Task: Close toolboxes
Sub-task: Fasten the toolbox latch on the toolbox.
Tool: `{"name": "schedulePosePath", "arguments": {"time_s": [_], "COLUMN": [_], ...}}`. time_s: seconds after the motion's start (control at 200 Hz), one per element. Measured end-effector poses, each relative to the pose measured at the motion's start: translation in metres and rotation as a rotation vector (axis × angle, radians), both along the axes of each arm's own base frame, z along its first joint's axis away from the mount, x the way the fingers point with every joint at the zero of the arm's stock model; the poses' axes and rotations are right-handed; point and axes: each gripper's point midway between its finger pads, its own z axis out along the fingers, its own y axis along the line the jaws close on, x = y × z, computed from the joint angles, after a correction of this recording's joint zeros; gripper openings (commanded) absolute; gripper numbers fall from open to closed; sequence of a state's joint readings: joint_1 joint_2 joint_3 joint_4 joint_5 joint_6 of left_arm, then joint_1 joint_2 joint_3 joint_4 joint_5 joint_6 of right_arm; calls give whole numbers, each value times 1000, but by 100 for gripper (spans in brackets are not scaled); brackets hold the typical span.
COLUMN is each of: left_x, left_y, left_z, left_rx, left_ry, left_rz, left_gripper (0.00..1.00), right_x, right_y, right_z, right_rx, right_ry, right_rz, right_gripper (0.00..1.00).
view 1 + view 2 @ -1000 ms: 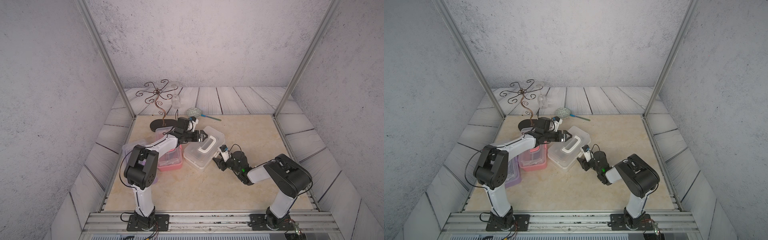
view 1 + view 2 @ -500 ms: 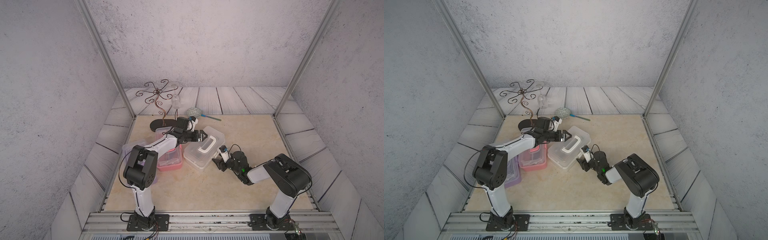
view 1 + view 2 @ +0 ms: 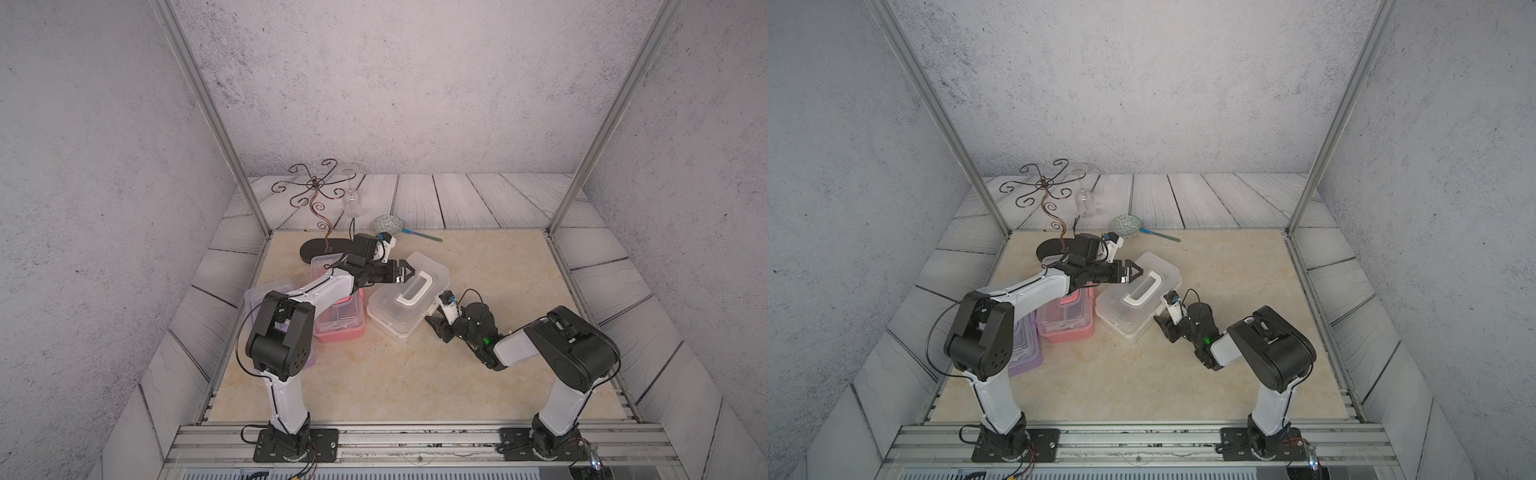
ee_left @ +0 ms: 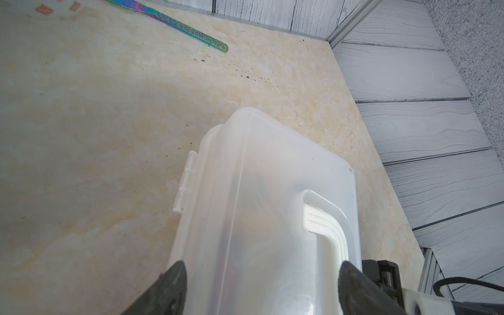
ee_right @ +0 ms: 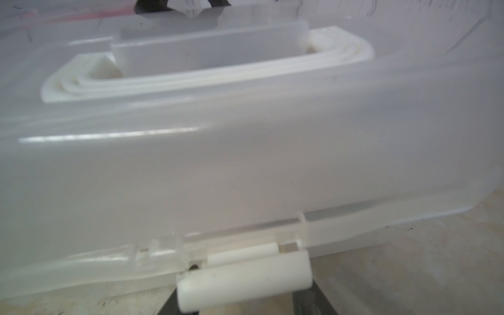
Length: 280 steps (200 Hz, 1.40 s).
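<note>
At the far left of the beige surface (image 3: 415, 374) lies the purple toolbox (image 3: 1025, 351), largely hidden behind the left arm's elbow, with its clear lid lying flat over the base. Just beside it, touching or nearly so, sits the pink toolbox (image 3: 340, 324), its clear lid also down and the left forearm crossing above it. Behind these two, a curly wire stand (image 3: 316, 199) rises from a dark oval base, and a clear glass (image 3: 352, 203) hangs upside down from it in front of the grey planks. The left tool (image 3: 409, 271) reaches out over the left end of the white toolbox (image 3: 409, 291); its jaws are spread wide, and in the left wrist view the two dark fingers (image 4: 174, 286) frame the frosted lid, though contact cannot be told. The white toolbox lies slantwise near the middle of the surface, right of the pink one, its lid lowered and its white handle (image 3: 415, 291) folded flat on top. Behind it rest a round patterned bowl (image 3: 387, 224) and a thin iridescent stick (image 3: 422, 236). The right tool (image 3: 437, 327) sits low at the box's near right edge; in the right wrist view its dark fingers flank the white latch (image 5: 242, 278), which hangs loose below the rim, and whether they pinch it cannot be told
</note>
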State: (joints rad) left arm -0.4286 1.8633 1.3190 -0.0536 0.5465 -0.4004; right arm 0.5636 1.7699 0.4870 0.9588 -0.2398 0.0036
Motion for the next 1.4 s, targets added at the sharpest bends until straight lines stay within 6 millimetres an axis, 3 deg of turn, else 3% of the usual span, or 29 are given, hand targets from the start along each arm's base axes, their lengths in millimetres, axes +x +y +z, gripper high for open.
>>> {"name": "schedulePosePath", "arguments": {"time_s": [0.385,0.951,1.401], "left_x": [-10,-10,-10], "left_y": [7,6,6], "left_z": [-24,-22,-22], "left_rx": [9,-37,-36], "left_ry": [48,22,15], "left_rz": [-7,-33,-41], "left_gripper": [81,75,75], "right_x": [1,-1,-4], "right_y": [1,-4,-9], "right_z": [3,7,13], "right_rx": [-127,-317,-360], "right_ry": [117,264,286], "right_rz": [27,61,63], "right_gripper": [36,34,34]}}
